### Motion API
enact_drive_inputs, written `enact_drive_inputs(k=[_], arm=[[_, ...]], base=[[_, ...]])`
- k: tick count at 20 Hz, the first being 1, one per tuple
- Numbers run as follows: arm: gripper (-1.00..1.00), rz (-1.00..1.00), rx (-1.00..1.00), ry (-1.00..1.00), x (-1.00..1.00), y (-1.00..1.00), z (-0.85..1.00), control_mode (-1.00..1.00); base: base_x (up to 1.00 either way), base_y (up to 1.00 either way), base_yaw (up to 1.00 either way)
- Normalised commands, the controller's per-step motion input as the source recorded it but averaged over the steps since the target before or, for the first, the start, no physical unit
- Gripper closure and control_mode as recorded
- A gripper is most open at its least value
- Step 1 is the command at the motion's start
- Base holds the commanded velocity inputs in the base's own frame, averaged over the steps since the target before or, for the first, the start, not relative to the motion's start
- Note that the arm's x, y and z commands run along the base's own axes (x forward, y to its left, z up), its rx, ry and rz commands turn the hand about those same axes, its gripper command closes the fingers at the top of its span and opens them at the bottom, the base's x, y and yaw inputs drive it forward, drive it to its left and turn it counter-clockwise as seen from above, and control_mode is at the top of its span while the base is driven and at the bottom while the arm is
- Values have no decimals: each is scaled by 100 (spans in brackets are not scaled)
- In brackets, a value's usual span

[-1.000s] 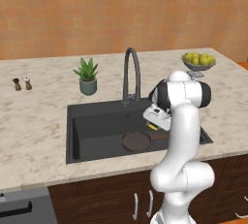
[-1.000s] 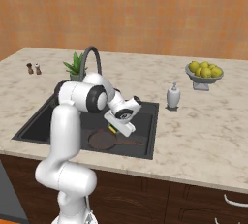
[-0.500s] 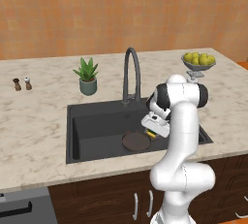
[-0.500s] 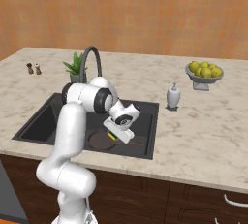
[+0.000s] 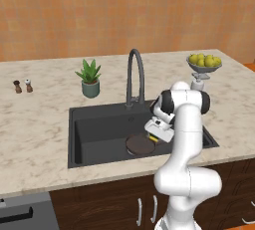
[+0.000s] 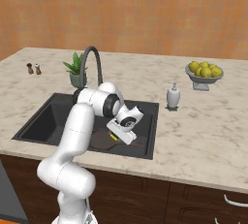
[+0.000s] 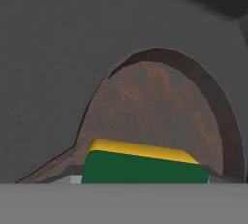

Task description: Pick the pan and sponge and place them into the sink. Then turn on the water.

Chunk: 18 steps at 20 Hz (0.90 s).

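Note:
The dark sink (image 5: pixel 94 127) (image 6: pixel 46 116) holds the brownish pan (image 5: pixel 140 145) (image 6: pixel 99 143) on its floor at the right end. My gripper (image 5: pixel 155 136) (image 6: pixel 115 136) hangs low inside the basin, just above the pan's right rim, shut on the sponge (image 5: pixel 153 138) (image 6: pixel 112 137). In the hand view the sponge (image 7: pixel 145 167), green layer toward the camera and yellow behind, sits right in front of the hand with the pan (image 7: pixel 155 104) beneath it. No water runs from the arched faucet (image 5: pixel 135 74) (image 6: pixel 93 62).
A potted plant (image 5: pixel 90 77) stands behind the sink on the left, with two small shakers (image 5: pixel 23 85) further left. A soap dispenser (image 6: pixel 173 96) and a fruit bowl (image 6: pixel 204 72) stand on the counter to the right. The sink's left half is bare.
The gripper has sunk lower into the sink with the sponge, closer to the pan. The pan has not moved.

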Motion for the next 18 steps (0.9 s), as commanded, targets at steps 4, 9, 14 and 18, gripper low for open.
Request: enact_drive_inputs(k=[4, 9, 14, 18], arm=[[100, 21, 6, -26, -11, -21, -61, -100], [-100, 15, 4, -34, -48, -11, -43, -100], [-100, 11, 7, -41, -68, -8, -22, -100], [-100, 7, 12, -45, -85, -21, -3, -100]], base=[[0, 0, 0], [0, 0, 0], [0, 0, 0], [0, 0, 0]])
